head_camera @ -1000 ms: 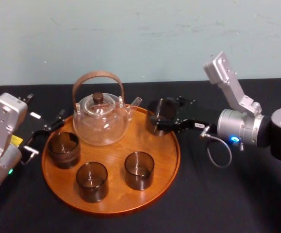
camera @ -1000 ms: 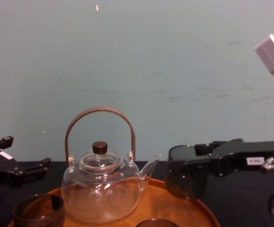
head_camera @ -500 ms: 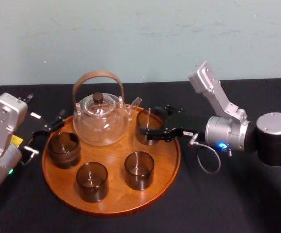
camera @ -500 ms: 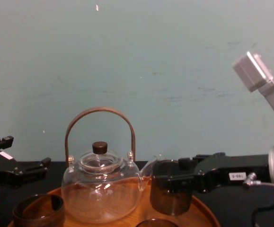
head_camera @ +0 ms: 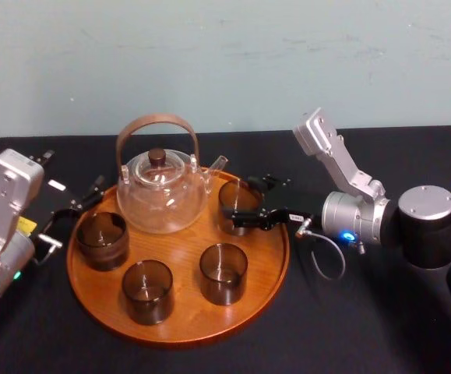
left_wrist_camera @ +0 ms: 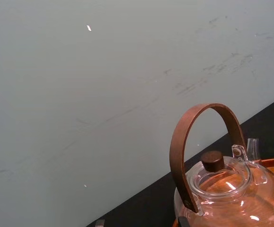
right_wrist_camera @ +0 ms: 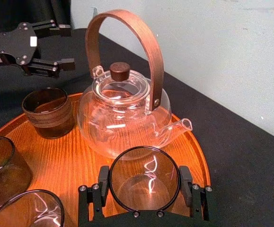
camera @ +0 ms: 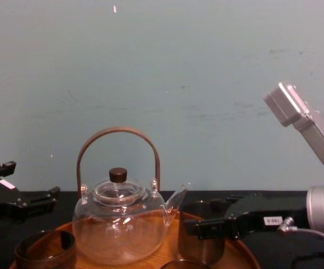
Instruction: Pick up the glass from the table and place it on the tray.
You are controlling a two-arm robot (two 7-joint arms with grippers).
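Observation:
The glass (head_camera: 237, 204) is a smoky tumbler held upright over the back right of the round wooden tray (head_camera: 186, 323), just beside the teapot's spout. My right gripper (head_camera: 250, 202) reaches in from the right, low over the tray rim, and is shut on the glass. In the right wrist view the glass (right_wrist_camera: 146, 172) sits between the two black fingers (right_wrist_camera: 102, 187), above the tray (right_wrist_camera: 75, 161). From the chest camera the glass (camera: 198, 241) is held just above the tray with the right gripper (camera: 207, 228) around it. My left gripper (head_camera: 71, 212) is parked, open, off the tray's left edge.
A glass teapot (head_camera: 161, 191) with a brown hoop handle stands at the tray's back. Three more dark glasses sit on the tray: left (head_camera: 101, 239), front left (head_camera: 147, 290), front middle (head_camera: 223, 273). Black cloth covers the table (head_camera: 381, 327); a wall stands close behind.
The right gripper carried the glass leftward and down, from above the tray's right rim to just above the tray beside the teapot spout. The left arm stayed put.

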